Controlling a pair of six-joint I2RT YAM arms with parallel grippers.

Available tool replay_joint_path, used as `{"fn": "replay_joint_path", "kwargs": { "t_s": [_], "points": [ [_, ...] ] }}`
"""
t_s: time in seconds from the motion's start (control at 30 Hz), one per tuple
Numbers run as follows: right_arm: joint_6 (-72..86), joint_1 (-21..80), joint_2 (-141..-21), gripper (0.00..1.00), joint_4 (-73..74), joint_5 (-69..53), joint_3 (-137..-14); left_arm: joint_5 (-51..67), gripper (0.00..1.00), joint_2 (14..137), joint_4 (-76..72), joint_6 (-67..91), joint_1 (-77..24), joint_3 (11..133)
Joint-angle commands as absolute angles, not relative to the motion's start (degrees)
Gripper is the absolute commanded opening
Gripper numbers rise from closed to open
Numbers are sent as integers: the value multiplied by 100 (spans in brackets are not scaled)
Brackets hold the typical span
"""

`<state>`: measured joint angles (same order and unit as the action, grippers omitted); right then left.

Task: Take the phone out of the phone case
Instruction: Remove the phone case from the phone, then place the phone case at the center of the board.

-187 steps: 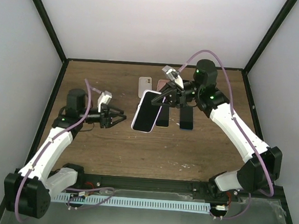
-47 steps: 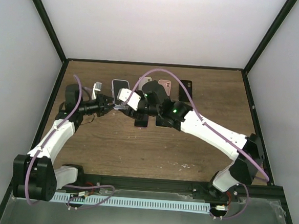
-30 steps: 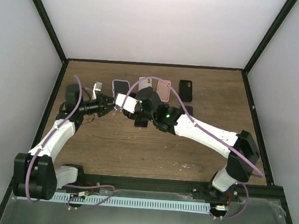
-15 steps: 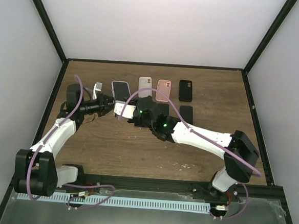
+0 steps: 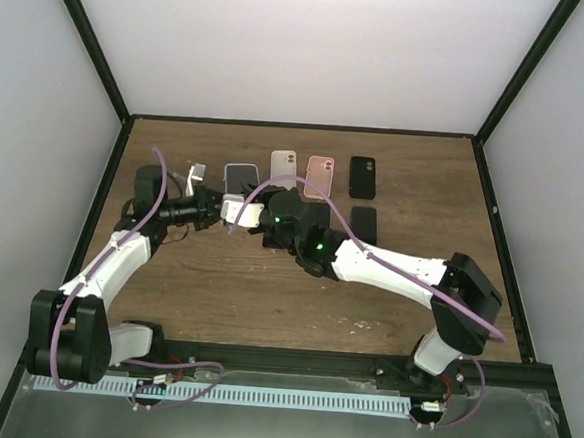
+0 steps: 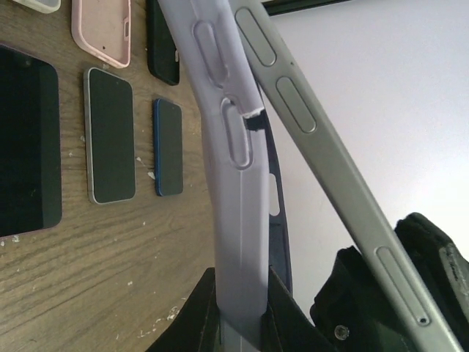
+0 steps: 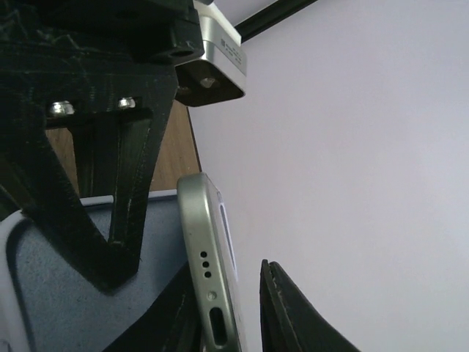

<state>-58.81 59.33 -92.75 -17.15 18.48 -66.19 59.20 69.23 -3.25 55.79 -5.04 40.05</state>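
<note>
My left gripper [image 6: 242,293] is clamping the lavender phone case [image 6: 227,183] by its edge, above the wooden table [image 6: 88,249]. My right gripper [image 7: 223,315] is straddling the bottom end of the silver phone [image 6: 322,176], which is leaning away from the case. I cannot tell whether it is pinching.

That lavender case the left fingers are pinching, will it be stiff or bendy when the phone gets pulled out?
Probably bendy: the lavender case has soft-looking moulded button bumps, and its rim stands splayed off the phone. Likely light too, since the left fingers hold it up by one edge.
</note>
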Motion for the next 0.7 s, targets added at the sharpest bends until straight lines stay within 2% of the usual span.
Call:
{"fn": "replay_joint_path", "kwargs": {
  "t_s": [0.0,0.23,0.67],
  "points": [
    [-5773,5849,-9280,17,-1739,2034,-6697,6239,0,6695,-301,5207,-550,4082],
    [-5504,5852,-9045,1,-1245,1879,-6891,5975,0,6657,-131,5033,-440,4075],
    [-4501,5942,-8569,1,54,1462,-7858,4463,0,6749,1009,3946,-181,4276]
  ]
}}
